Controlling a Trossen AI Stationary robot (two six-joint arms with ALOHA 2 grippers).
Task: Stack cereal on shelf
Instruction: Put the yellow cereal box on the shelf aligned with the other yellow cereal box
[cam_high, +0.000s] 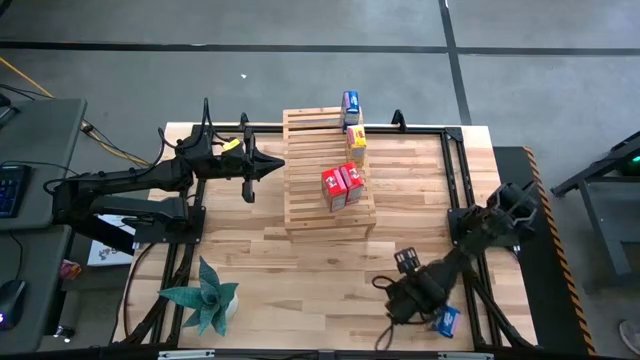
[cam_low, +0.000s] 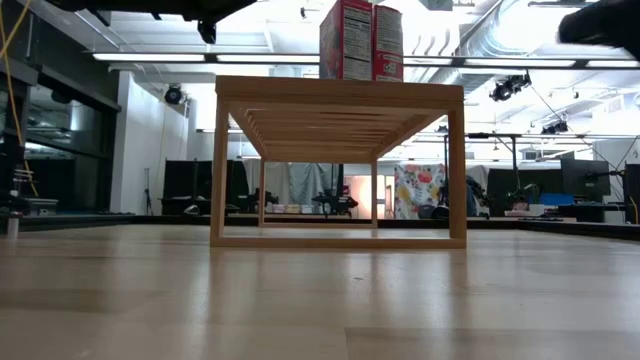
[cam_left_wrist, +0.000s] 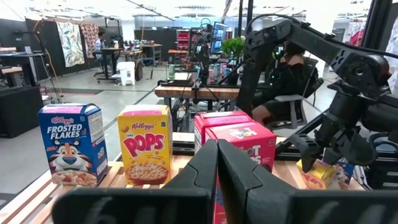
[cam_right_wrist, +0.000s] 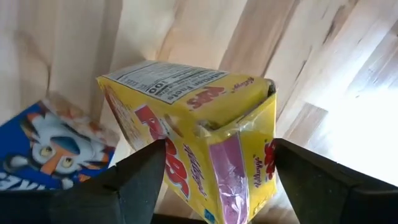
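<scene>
The slatted wooden shelf (cam_high: 305, 170) stands mid-table. On it stand a blue cereal box (cam_high: 350, 102), a yellow one (cam_high: 356, 140) and two red ones (cam_high: 341, 186). The left wrist view shows them upright on their bases: blue (cam_left_wrist: 73, 143), yellow (cam_left_wrist: 145, 143), red (cam_left_wrist: 239, 134). My left gripper (cam_high: 278, 163) hovers shut at the shelf's left side. My right gripper (cam_high: 402, 298) is near the table's near right corner, closing on a second yellow box (cam_right_wrist: 199, 137). A second blue box (cam_high: 447, 320) lies flat on the table beside it. My right gripper (cam_right_wrist: 219, 149) is about to pinch the yellow box between its two fingers, one on each broad side (cam_right_wrist: 171, 162), close to a crumpled end flap (cam_right_wrist: 214, 127). The box sits tilted between the fingers. Whether its far end touches the table does not show.
A teal plant (cam_high: 205, 295) stands at the near left corner. A black frame (cam_high: 455, 170) runs along the table's right side and far edge. Bare tabletop lies between the shelf and the near edge. The blue box (cam_right_wrist: 43, 149) lies just beside the yellow one.
</scene>
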